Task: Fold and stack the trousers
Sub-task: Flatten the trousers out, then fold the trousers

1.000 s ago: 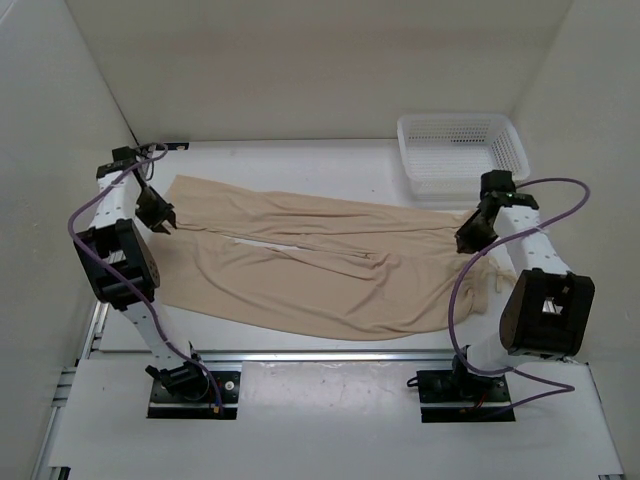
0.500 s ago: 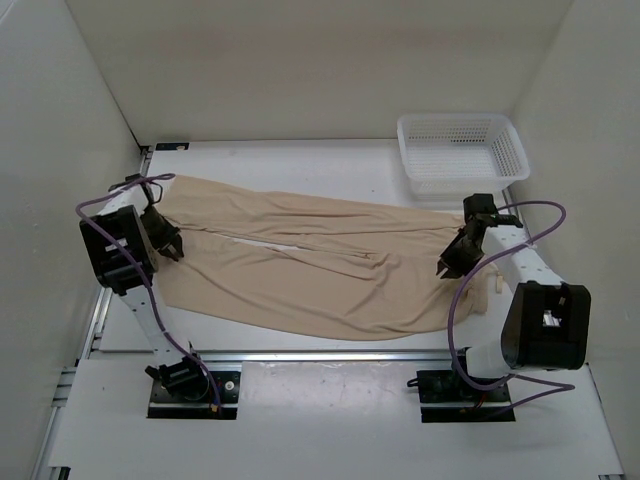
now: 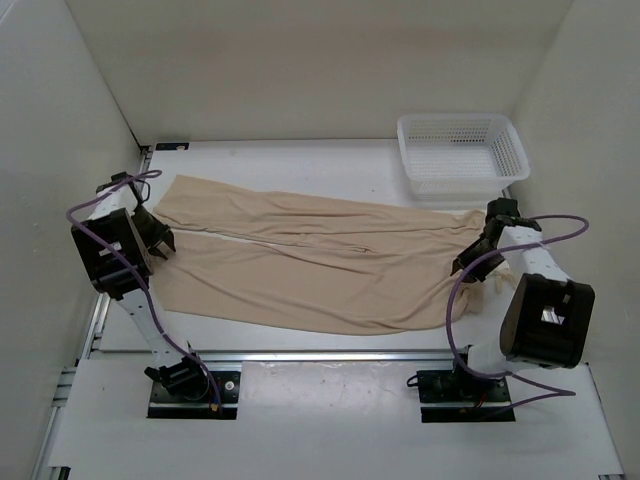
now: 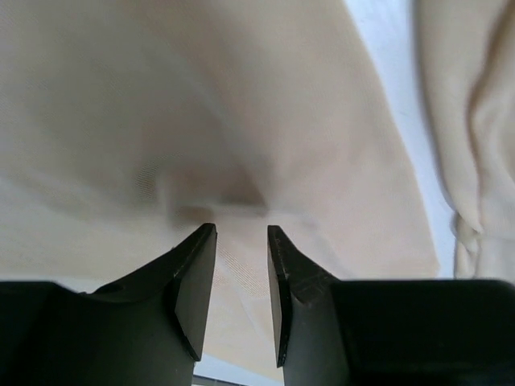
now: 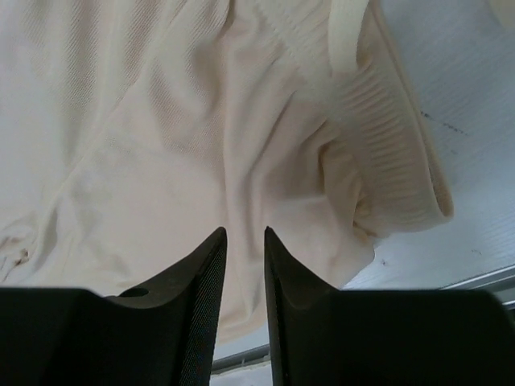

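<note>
The white table (image 3: 300,165) fills the middle of the overhead view. The trousers (image 3: 310,265) lie spread flat along it from left to right. The two legs run side by side toward the left, with a thin sliver of table between them, and the waist end sits at the right. The cloth is wrinkled but opened out to its full length, with no fold in it that I can see. So I'd judge the task is barely started: the laying-out is done, and all the folding and stacking is left.

In the upper right stands the white mesh basket (image 3: 455,185), just beyond the waist end and with nothing in it.

The left gripper (image 3: 160,245) hangs over the leg ends at the left edge of the cloth. The right gripper (image 3: 468,262) is over the waist at the right.

In the left wrist view, the fingers (image 4: 197,273) stand a little apart with beige fabric showing through the gap, and nothing seems pinched. That view is soft, though, so I can't say whether the tips touch the cloth. The right wrist view shows the same for that arm's fingers (image 5: 205,273): a narrow gap and no grip. The ribbed waistband (image 5: 394,153) curls up just to the upper right of them.
</note>
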### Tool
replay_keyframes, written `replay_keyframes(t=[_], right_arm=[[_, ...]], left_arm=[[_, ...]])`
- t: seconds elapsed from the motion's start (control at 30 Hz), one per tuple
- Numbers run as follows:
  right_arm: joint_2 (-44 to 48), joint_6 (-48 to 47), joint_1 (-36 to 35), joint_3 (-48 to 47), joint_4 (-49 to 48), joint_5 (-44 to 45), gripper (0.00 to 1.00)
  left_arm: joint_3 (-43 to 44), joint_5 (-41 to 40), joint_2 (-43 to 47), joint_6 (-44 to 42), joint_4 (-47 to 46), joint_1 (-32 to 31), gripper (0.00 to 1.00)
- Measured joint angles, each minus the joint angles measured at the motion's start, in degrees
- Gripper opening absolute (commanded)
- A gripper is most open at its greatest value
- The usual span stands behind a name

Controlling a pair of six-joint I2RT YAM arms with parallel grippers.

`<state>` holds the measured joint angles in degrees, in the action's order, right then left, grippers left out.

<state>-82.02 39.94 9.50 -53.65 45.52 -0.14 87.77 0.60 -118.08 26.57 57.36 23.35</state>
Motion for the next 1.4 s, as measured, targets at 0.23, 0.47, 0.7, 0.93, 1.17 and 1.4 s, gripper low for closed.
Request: replay_keyframes(t=[0.23,0.47,0.7,0.93,1.17,1.4], right_arm=[[-11.76,3.23,1.42,-2.51,-1.18,1.95,0.31],[-19.21,7.13,2.10,-8.07,-0.24,3.74,0.31],[-21.62,10.29,2.08,-11.26,1.62,5.22,0.31],[-25.38,11.78,2.08,-16.50,3.93,6.86,0.31],[-24.00,11.85,2.12,-18.03,4.22,8.68,0.31],[-4.04,5.18,1.57,-17.88,4.28,9.14,0.47]], left_arm=[[1.77,2.12,-0.13,-0.22,-0.22,-1.75,0.42],[8.13,3.58,-5.97,-0.20,-0.02,-2.03,0.42],[17.35,4.76,-12.13,-0.22,2.86,-3.10,0.42],[28.37,5.99,-18.47,-0.22,6.51,-4.00,0.42],[32.46,5.44,-19.76,-0.44,8.85,-4.09,0.65],[18.84,0.02,-3.65,1.38,8.28,-1.70,0.59]])
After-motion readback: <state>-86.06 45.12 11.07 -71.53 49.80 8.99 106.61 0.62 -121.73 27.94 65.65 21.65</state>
